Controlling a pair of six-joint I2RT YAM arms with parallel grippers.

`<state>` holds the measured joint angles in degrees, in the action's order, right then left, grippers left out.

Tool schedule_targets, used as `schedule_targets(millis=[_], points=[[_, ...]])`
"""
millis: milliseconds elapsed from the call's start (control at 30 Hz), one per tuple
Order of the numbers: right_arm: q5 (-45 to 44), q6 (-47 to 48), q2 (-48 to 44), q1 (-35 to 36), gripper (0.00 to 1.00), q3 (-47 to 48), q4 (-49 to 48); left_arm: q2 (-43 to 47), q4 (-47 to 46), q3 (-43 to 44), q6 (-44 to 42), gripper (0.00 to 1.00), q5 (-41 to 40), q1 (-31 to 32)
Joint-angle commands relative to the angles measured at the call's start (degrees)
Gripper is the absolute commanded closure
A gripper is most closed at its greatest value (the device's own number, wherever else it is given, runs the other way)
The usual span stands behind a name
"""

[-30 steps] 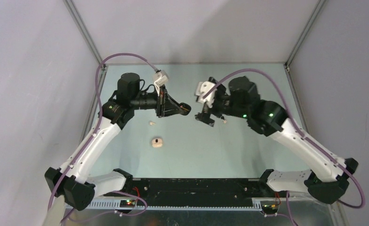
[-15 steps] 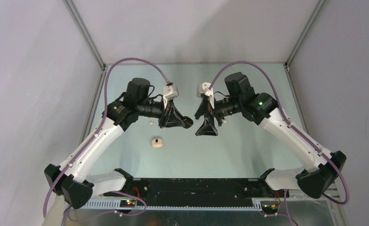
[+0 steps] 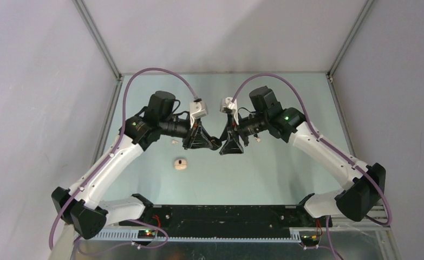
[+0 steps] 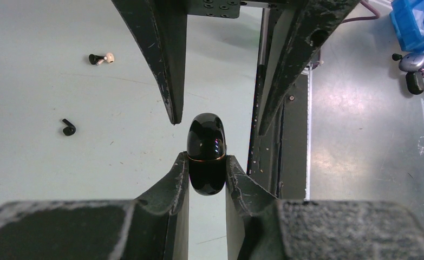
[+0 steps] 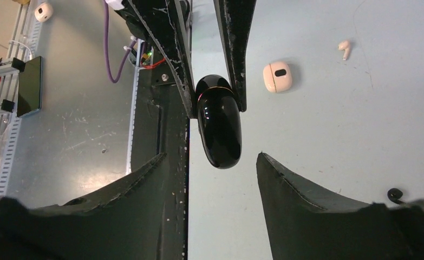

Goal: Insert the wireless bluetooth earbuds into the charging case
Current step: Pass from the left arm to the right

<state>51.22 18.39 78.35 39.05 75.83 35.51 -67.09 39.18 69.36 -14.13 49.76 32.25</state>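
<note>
Right gripper [image 5: 212, 157] swung left, jaws narrowing, now straddling the glossy black oval case [image 4: 206, 138]; left gripper [image 4: 207, 160] advanced toward centre.

the black pod [image 4: 206, 154] is glossy, mirror-smooth plastic with a thin coppery seam — the fingers [image 4: 169, 189] pinching it are matt black, scuffed and speckled. the beige case [image 5: 277, 76] looks smooth, satiny plastic; the table [image 5: 328, 141] pale, faintly scratched.
</note>
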Motion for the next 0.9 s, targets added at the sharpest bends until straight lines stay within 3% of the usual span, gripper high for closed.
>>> schedule_targets(millis=[0,433,867], points=[[1.11,-0.82,-0.79,0.34,0.36,-0.32,-3.64,0.93,-0.7,0.89,-1.54,0.84,0.62,0.66],[1.82,1.92,-1.54,3.43,0.42,-1.6,-4.17,0.72,-1.65,0.28,-0.45,0.85,1.27,0.67],[1.4,0.68,-3.92,1.4,0.42,-1.61,-5.27,0.17,-1.54,0.27,-0.62,0.87,1.43,0.86]])
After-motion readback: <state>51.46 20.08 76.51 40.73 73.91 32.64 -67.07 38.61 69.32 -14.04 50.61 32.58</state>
